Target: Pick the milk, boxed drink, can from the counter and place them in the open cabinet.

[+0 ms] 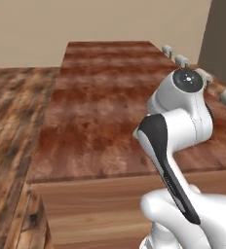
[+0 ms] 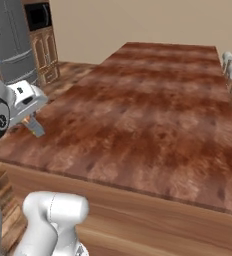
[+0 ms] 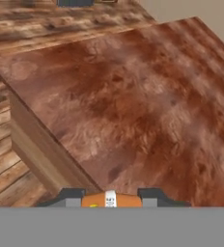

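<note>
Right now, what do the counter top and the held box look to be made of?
Counter: reddish-brown wood, matte, going by its streaky grain. Boxed drink: probably printed carton, orange with a white label; little of it shows between the fingers.

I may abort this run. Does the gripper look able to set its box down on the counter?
Probably yes: the gripper, shut on the box, hangs by the counter's left edge, nothing between.
</note>
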Robot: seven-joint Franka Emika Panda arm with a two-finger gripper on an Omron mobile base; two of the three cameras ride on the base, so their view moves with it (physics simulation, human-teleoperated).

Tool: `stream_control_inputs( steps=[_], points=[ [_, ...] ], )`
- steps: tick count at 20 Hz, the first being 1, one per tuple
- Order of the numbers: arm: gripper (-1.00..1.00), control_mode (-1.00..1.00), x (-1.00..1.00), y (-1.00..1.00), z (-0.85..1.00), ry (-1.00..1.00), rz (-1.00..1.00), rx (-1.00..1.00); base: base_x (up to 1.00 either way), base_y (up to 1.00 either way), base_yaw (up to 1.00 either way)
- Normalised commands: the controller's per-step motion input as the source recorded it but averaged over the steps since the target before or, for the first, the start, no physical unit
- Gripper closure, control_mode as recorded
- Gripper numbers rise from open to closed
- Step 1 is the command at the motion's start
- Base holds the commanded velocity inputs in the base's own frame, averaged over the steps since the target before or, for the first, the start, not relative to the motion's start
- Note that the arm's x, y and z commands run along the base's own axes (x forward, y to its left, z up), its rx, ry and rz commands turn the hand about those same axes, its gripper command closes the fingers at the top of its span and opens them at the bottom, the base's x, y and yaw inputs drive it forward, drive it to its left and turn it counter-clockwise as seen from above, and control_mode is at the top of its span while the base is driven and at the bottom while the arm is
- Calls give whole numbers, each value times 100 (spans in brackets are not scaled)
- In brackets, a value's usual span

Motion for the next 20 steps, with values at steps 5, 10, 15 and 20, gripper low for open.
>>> stream_control_inputs(
  steps=[5, 10, 15, 20],
  points=[
    [100, 100, 0, 0, 0, 0, 0, 0, -64, -21, 62],
    [100, 100, 0, 0, 0, 0, 0, 0, -65, -21, 71],
    [100, 100, 0, 0, 0, 0, 0, 0, -65, -31, 80],
    [100, 100, 0, 0, 0, 0, 0, 0, -35, -49, 74]
  ],
)
